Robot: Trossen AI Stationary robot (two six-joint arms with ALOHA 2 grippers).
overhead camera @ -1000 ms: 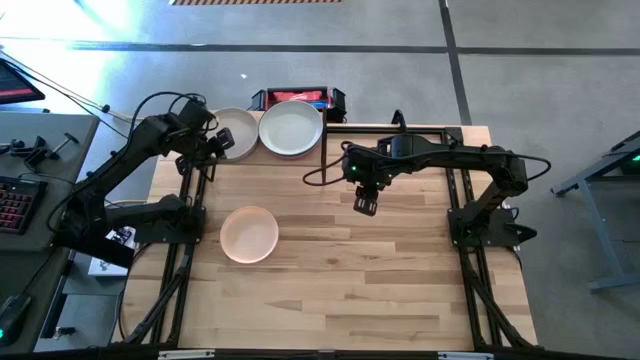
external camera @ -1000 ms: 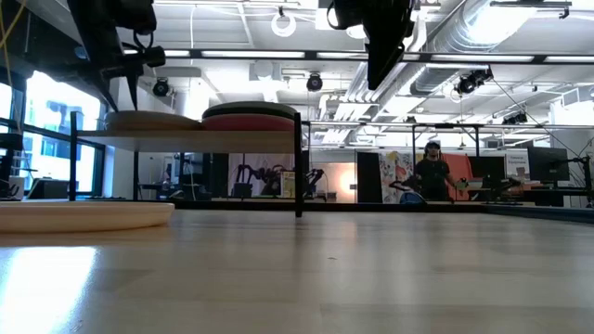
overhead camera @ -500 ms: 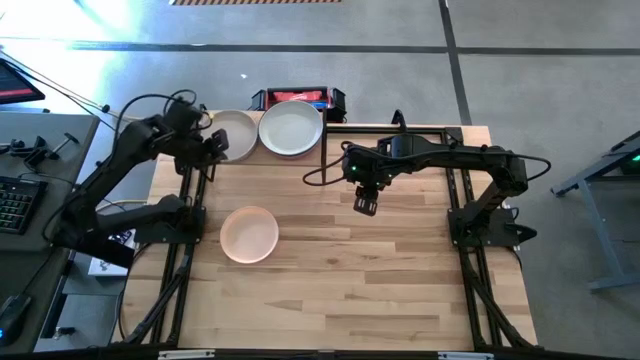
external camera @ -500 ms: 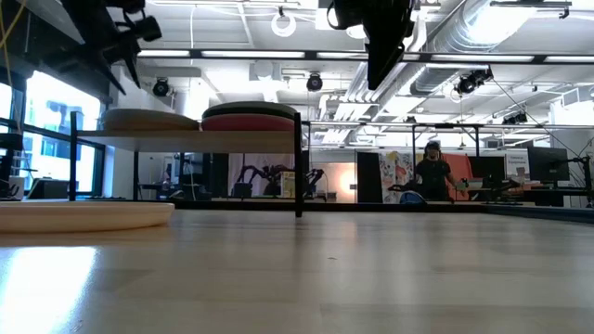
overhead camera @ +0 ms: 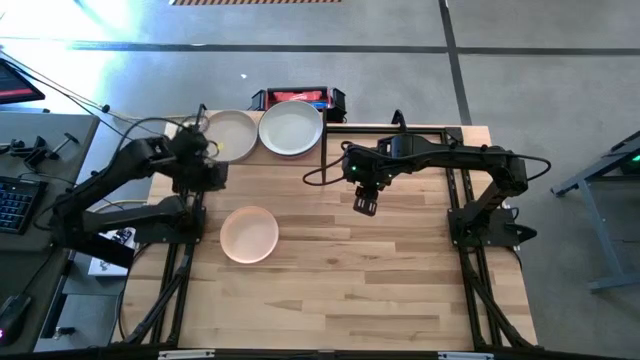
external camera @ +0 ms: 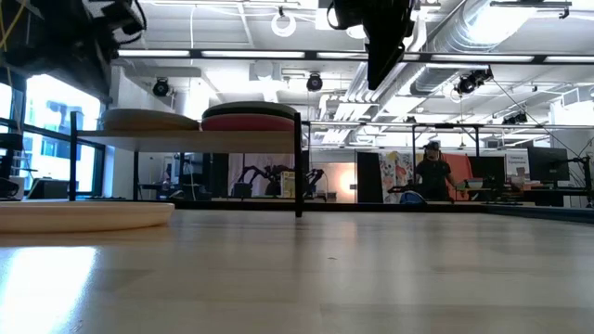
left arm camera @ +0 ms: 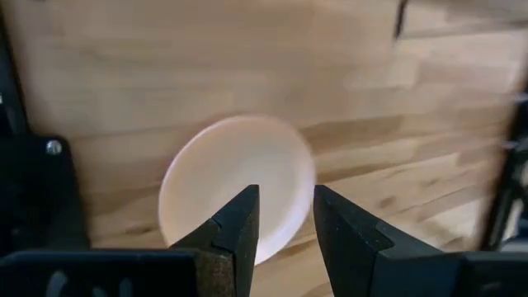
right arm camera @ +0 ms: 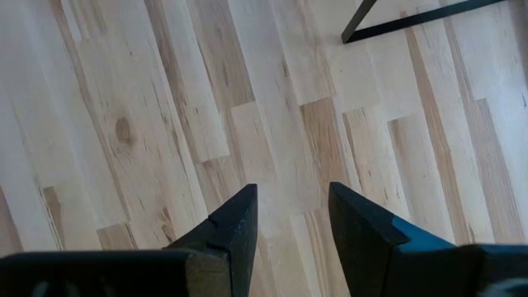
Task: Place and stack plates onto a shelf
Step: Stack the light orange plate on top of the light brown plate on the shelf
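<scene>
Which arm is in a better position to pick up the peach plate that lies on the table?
Probably the left. The left hand hovers open close to the peach plate, and its wrist view looks down on it. The right hand is open but farther away.

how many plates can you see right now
3 clearly from above: a beige plate and an off-white plate side by side on the shelf, a peach plate on the table. More may be stacked underneath.

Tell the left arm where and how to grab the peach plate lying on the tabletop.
Grip the round, shallow peach plate by its raised rim, probably at the edge nearest the left gripper, coming down from above with one finger inside the rim and one outside. It lies flat and right side up on the striped wooden tabletop, so only the thin rim offers a hold. The open fingers already point towards it.
</scene>
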